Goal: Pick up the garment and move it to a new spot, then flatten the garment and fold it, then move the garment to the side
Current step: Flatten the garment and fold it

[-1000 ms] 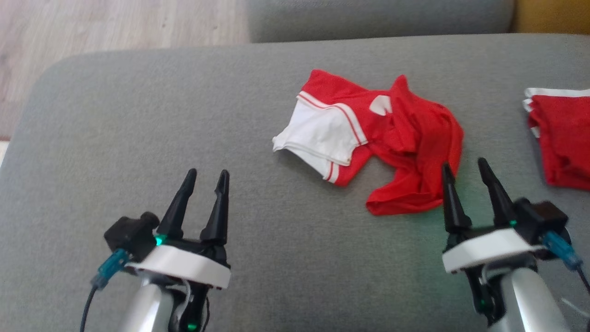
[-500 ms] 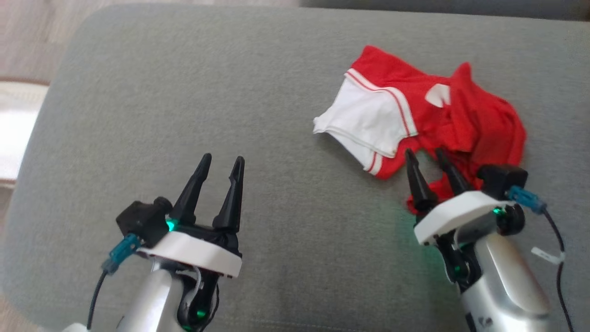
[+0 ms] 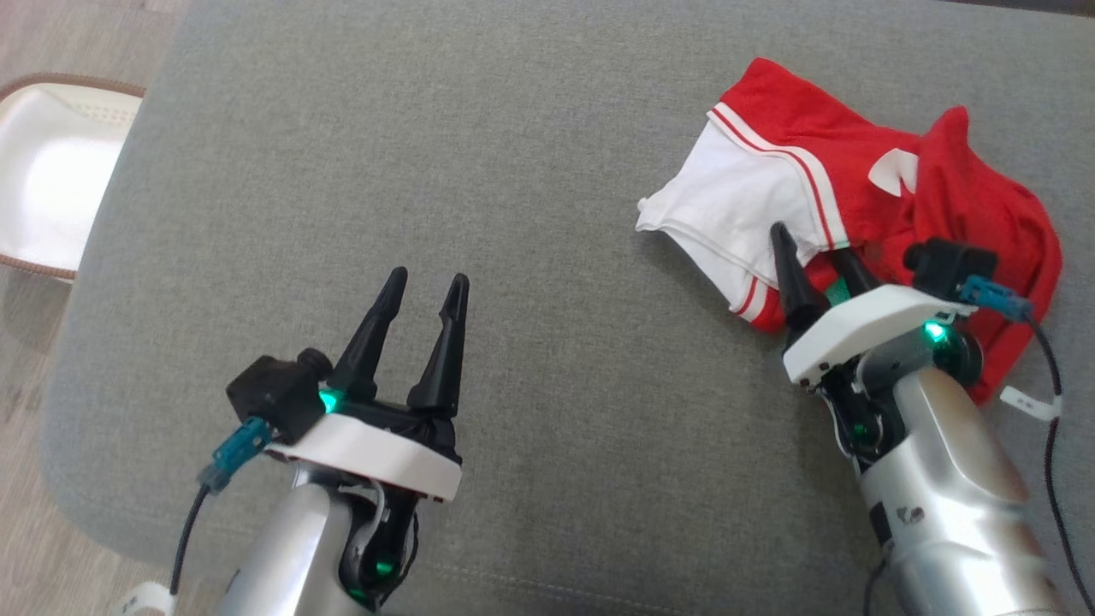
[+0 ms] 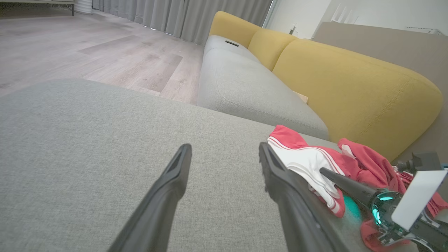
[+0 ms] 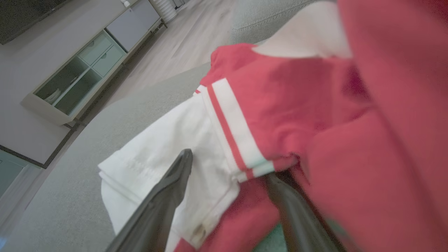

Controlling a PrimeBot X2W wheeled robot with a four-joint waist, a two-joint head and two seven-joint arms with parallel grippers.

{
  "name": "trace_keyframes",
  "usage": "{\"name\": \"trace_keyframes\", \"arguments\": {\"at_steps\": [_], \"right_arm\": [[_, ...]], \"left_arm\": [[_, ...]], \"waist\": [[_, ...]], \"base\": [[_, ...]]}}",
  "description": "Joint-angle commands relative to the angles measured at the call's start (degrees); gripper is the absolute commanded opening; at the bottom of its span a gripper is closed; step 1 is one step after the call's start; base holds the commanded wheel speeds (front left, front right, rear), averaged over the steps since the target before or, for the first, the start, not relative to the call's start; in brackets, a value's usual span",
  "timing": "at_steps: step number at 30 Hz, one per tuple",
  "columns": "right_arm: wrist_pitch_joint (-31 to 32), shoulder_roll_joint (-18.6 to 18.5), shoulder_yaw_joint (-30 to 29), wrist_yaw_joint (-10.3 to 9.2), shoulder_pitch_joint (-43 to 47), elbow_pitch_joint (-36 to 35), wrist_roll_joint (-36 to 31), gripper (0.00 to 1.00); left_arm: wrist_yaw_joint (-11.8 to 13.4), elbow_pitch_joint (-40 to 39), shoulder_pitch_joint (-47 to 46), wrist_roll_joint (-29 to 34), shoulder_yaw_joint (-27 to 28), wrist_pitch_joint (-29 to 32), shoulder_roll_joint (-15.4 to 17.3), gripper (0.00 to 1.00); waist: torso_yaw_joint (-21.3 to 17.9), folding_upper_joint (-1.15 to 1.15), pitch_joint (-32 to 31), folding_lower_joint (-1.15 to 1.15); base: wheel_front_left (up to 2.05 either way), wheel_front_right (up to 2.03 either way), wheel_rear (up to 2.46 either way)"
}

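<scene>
At the far left, beyond the edge of the grey cushion [image 3: 445, 154], there is a pale object with a brown rim [image 3: 51, 188]; what it is, I cannot tell. The left gripper [image 3: 428, 278] hovers over the bare lower-left part of the cushion. Its two dark fingers are spread and hold nothing, well apart from the cloth.

Further right, the red-and-white shirt [image 3: 864, 171] lies crumpled near the right end of the cushion, with a white sleeve pointing left and red folds heaped behind it. The right gripper [image 3: 811, 244] is at the near edge of this shirt, with its jaws wide. In the right wrist view one finger lies over the white sleeve and the other is against a red fold, so cloth sits between them, but they are not closed on it.

I judge this to be the first step, the pick-up, just before the grasp. The next move calls for closing the right fingers on the layers between them. After that the shirt must be lifted and carried leftward to the free area, where there is room to flatten it.
</scene>
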Motion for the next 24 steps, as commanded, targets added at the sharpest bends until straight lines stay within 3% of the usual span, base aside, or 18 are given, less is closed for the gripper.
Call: {"name": "trace_keyframes", "arguments": {"at_steps": [1, 5, 6, 7, 17, 24], "right_arm": [[-0.9, 0.3, 1.3, -0.05, -1.6, -1.0, -0.4, 1.00], [-2.8, 0.4, 2.5, -0.05, -2.5, -1.3, -0.4, 1.00], [-3.2, 0.4, 2.8, -0.05, -2.6, -1.3, -0.4, 0.59], [-3.6, 0.3, 3.3, -0.05, -2.7, -1.4, -0.6, 0.00], [-4.5, 0.1, 9.4, -0.05, -2.9, -7.8, -1.3, 0.00], [2.6, -1.4, 12.9, -0.05, -6.4, -18.4, 1.1, 0.00]], "left_arm": [[0.2, -1.9, -2.3, -0.3, 1.4, -0.3, 0.2, 1.00], [0.4, -1.8, -2.2, -0.6, 1.2, -0.3, 0.2, 1.00], [0.5, -1.7, -2.2, -0.7, 1.2, -0.3, 0.2, 1.00], [0.5, -1.6, -2.1, -0.7, 1.2, -0.3, 0.2, 1.00], [0.6, -1.0, -1.0, -0.7, 1.0, -0.3, 0.2, 1.00], [0.5, -1.3, -0.5, -0.7, 1.3, -0.3, 0.2, 1.00]], "waist": [[0.1, 0.00, 0.1, 0.00], [-0.1, 0.00, -0.3, 0.00], [-0.2, 0.00, -0.5, 0.00], [-0.3, 0.00, -0.7, 0.00], [-1.8, 0.00, -4.1, 0.00], [-1.7, 0.00, -4.6, 0.00]], "base": [[0.00, 0.00, 0.00], [0.00, 0.00, 0.00], [0.00, 0.00, 0.00], [0.00, 0.00, 0.00], [0.00, 0.00, 0.00], [0.00, 0.00, 0.00]]}}
